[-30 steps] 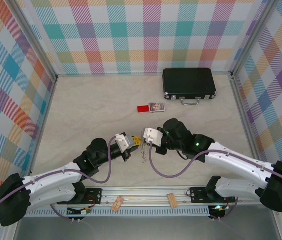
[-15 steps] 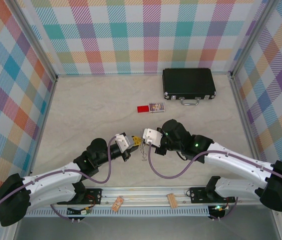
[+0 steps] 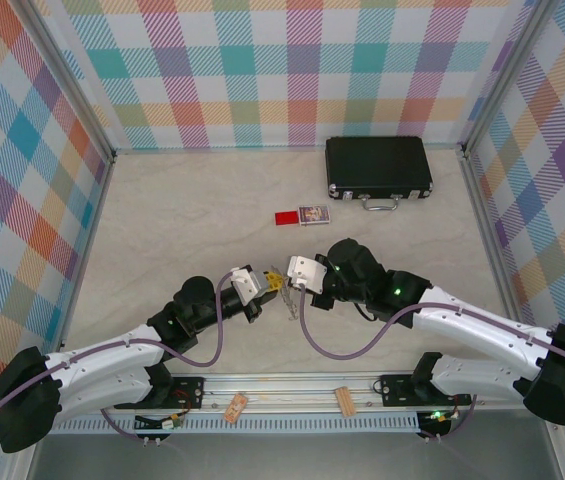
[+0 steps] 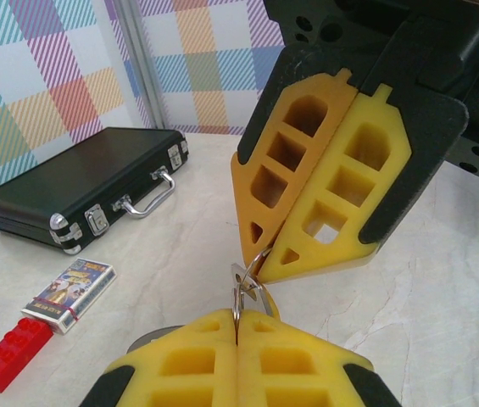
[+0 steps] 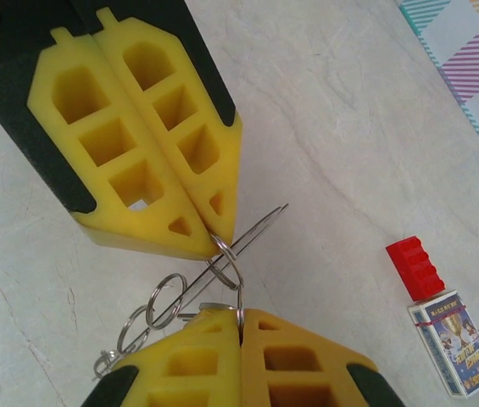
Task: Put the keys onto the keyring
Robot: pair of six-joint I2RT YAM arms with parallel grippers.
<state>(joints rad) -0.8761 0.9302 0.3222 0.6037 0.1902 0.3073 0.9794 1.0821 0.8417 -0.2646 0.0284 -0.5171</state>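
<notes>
Left gripper [image 4: 237,322] and right gripper [image 5: 241,314] stood tip to tip, both clamped on keyring [image 5: 226,259]; 1 case [image 3: 378,166] behind.

Lighting is bright, even, diffuse. Faint soft shadow lies on the table [image 3: 192,220] beneath the right gripper [image 3: 288,284].

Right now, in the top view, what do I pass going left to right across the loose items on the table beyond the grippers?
red brick → small printed box → black case
</notes>
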